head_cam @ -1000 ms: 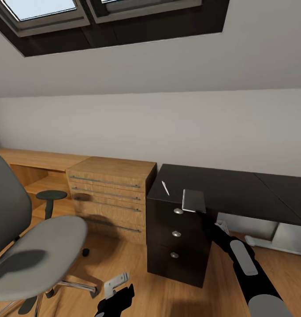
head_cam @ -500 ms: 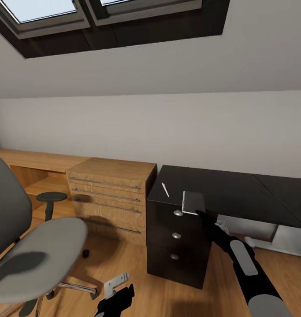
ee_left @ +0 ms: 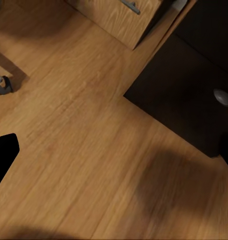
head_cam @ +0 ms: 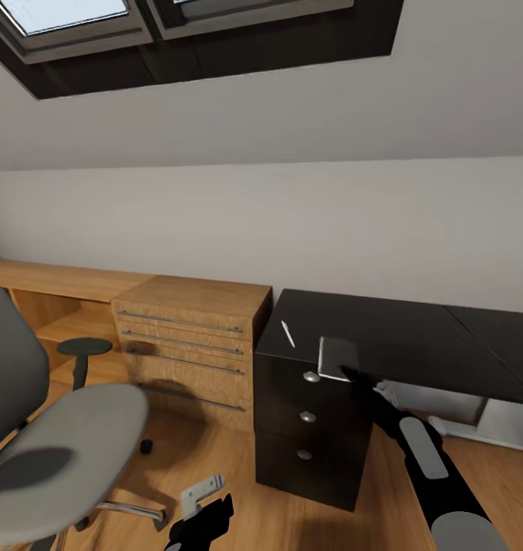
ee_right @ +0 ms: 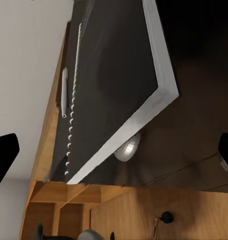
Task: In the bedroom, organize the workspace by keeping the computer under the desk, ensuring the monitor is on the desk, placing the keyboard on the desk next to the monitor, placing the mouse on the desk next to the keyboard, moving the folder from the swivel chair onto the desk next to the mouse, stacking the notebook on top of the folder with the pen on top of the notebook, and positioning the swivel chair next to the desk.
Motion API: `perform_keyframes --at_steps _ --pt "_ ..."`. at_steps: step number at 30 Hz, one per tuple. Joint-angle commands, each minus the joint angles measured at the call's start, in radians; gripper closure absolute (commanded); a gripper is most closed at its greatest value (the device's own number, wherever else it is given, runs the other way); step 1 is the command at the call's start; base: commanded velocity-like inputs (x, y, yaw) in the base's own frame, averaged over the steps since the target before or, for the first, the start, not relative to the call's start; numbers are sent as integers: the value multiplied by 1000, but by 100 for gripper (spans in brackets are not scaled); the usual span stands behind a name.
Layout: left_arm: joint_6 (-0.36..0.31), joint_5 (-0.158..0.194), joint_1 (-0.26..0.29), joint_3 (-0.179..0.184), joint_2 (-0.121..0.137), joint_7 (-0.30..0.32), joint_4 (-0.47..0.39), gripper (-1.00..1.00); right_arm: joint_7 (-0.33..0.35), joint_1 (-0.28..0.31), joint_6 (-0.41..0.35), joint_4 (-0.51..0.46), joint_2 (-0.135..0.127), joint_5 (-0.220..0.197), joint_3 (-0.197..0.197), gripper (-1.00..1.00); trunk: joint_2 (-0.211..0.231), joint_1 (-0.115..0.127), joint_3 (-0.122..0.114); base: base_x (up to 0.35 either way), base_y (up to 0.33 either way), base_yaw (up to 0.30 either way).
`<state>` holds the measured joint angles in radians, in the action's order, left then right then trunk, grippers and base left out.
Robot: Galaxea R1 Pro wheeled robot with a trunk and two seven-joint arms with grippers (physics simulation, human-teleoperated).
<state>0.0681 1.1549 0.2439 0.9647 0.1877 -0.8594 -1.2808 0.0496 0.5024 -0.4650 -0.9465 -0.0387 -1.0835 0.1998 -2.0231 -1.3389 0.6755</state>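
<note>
A: How far along does the tidy-up look?

B: Partway, I'd judge. The swivel chair (head_cam: 54, 428) stands at the near left, well apart from the bench (head_cam: 399, 337), so it isn't positioned yet, and its seat is bare, with no folder on it.

A: And on the bench?

B: The notebook (head_cam: 338, 358) lies at the near left corner above the black drawer unit (head_cam: 311, 428), with the right claw (head_cam: 351, 375) at its near edge. In the right wrist view the fingers sit wide apart at the picture's edges, so it looks spread, pinching nothing. The pen (head_cam: 288, 334) lies just left of the notebook, on bare bench. The stacking looks still to come.

A: The left claw?

B: The left claw (head_cam: 204, 505) hangs low over the wood floor (head_cam: 238, 451), apparently spread, holding nothing.
</note>
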Motion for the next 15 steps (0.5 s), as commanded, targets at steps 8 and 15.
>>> perform_keyframes --at_steps 8,15 --pt "7 7 2 3 1 -7 -1 -100 2 1 -6 0 -1 -1 4 -100 -1 0 1 53 0 0" --pt "8 7 2 3 1 -4 -2 -100 2 1 -6 0 -1 -1 5 -100 -1 0 1 31 0 0"
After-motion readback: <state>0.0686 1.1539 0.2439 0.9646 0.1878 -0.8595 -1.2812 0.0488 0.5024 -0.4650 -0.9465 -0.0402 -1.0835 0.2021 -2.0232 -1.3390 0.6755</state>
